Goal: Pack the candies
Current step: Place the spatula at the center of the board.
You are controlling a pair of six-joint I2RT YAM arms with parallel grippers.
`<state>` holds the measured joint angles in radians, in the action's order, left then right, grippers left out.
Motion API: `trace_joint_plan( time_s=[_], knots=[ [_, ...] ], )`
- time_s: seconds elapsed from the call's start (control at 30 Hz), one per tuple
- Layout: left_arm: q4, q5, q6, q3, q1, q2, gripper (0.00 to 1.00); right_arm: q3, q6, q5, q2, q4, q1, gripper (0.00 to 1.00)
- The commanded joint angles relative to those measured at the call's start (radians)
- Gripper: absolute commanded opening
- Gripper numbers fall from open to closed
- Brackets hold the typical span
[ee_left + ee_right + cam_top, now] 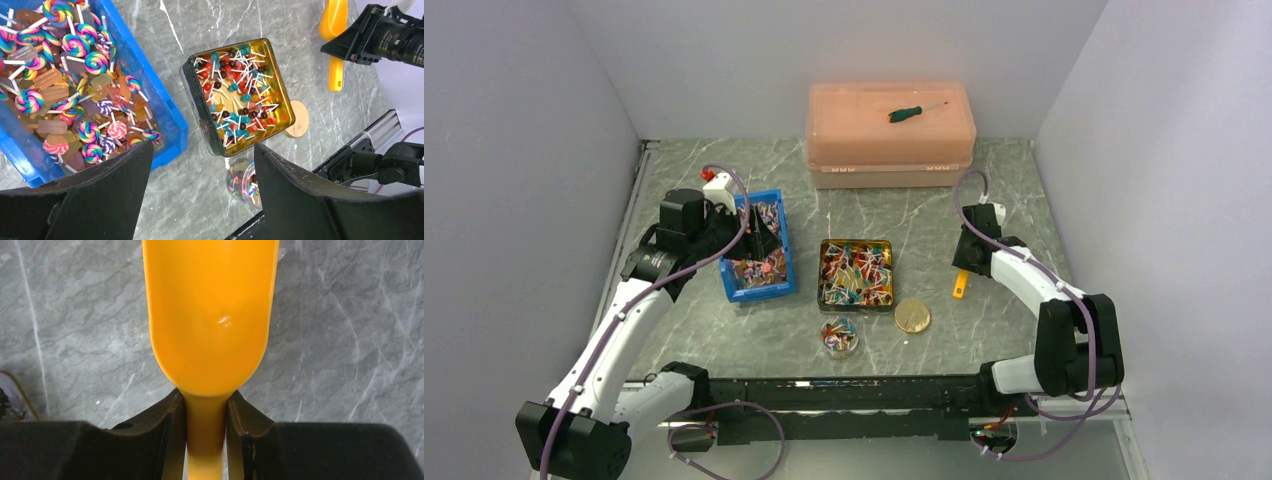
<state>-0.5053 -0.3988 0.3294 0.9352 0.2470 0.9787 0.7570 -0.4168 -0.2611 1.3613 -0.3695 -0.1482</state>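
Take the gold tin [856,272] as your landmark: the candies [75,95] are tiny lollipops on thin white sticks. Swirled ones are heaped in the blue bin [759,262] just left of the tin, small ball-headed ones fill the tin itself, and a few lie in the little round jar [839,336] just on the near side of it. Expect them to be very light, hard and loose. The sticks lie tangled, so a pinch will likely drag up several at once or let 1 slip, and the heads could chip if squeezed. Taking a small cluster by the sticks, or sliding the scoop under the heap, looks safer than gripping a head. Your left hand [202,155] hangs over the bin, left of the tin, with its fingers spread wide and nothing between them. Your right hand [205,400], well to the right of the tin, is clamped on the neck of the orange scoop [210,315], whose bowl is bare. The right wrist view best shows that grip and the bare bowl. The left wrist view alone lets you tell swirls from balls. The top and left wrist views show the round gold lid [912,316] at the tin's near right corner on the tabletop [984,200].
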Motion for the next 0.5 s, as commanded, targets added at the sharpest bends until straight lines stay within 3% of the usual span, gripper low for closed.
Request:
trace_joint_plan(
  time_s=[0.0,0.47],
  knots=[
    [0.058,-0.028,-0.015,-0.003,-0.005,-0.026,0.80,-0.021,-0.020,0.049,0.020,0.104,0.045,0.00],
    [0.058,-0.029,-0.016,-0.003,-0.005,-0.027,0.81,-0.019,-0.054,0.096,0.133,0.155,0.120,0.03]
  ],
)
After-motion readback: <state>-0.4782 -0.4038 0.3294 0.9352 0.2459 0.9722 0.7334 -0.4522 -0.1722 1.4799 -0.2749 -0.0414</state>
